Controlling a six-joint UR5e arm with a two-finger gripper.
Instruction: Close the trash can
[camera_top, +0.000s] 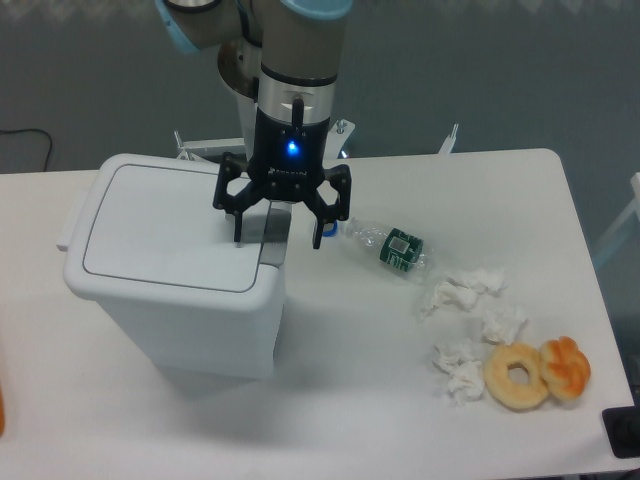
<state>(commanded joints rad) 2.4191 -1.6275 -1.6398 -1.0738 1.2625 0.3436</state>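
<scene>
The large white plastic trash can (175, 270) is seen at the left of the white table (350, 400), its flat lid lying down. The black two-finger gripper (277, 239) is held spread over its right edge — nothing is pinched. A crushed clear plastic bottle (385, 243) lies nearby.

A robotics lab or test room. A white table (330, 400) stands on a plain grey floor (480, 70), with a robot arm (290, 60) mounted at its far edge and a black cable (25, 140) trailing on the floor at left. Staged test items lie on the table: a white trash can (170, 270), an empty plastic bottle (385, 243), crumpled tissues (470, 310) and two doughnuts (535, 373).
</scene>
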